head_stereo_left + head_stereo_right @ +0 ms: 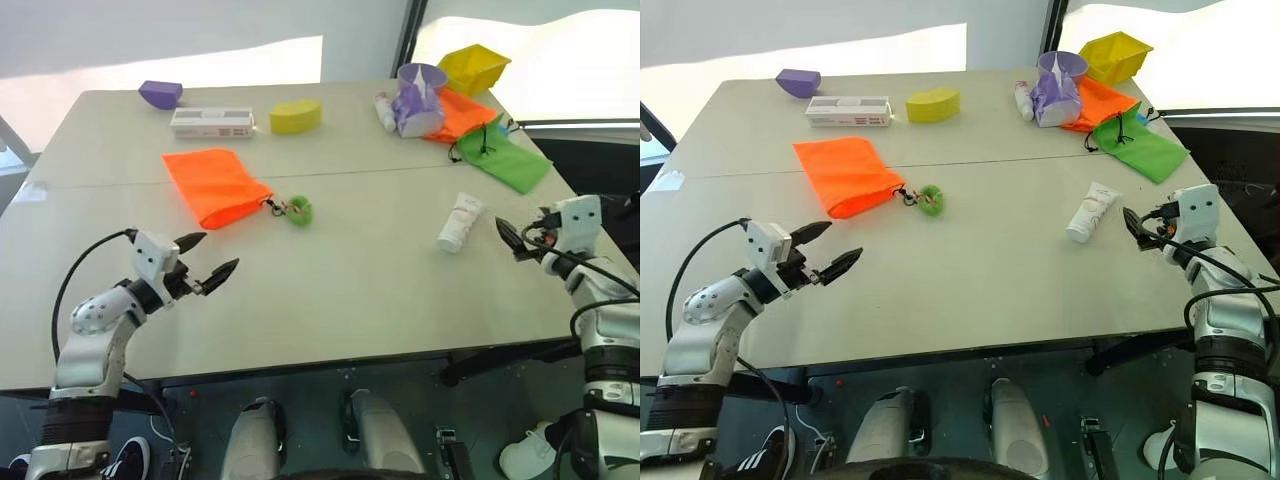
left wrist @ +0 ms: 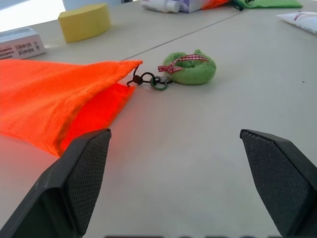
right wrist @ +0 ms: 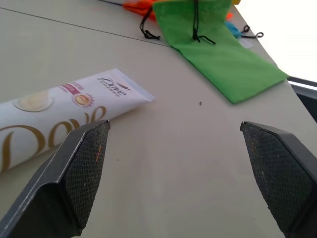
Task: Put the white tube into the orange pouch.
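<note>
Landmark: orange pouch (image 1: 214,184), flat on the pale table (image 1: 350,290), mouth toward the robot's right, dark cord ending in a fuzzy green pom (image 1: 298,210) just beside the mouth.
White tube: the white tube (image 1: 460,222) lies flat on the table well to the right of the pouch, apart from it, cap end toward the robot; "Dove" print readable in the right wrist view.
Left gripper: left gripper (image 1: 207,262) hovers on the near side of the pouch, fingers spread wide, nothing between them; pouch mouth and pom ahead of it.
Right gripper: right gripper (image 1: 1139,229) far right of the pouch, just beside the tube, fingers spread wide, empty, not touching the tube.
Beyond the pouch: white flat box (image 1: 212,122), yellow block (image 1: 295,115), purple block (image 1: 160,94).
Far right of the pouch: green pouch (image 1: 505,155), duller orange pouch (image 1: 458,112) partly under a lilac bag (image 1: 418,100), small whitish tube (image 1: 384,110), yellow bin (image 1: 474,68).
</note>
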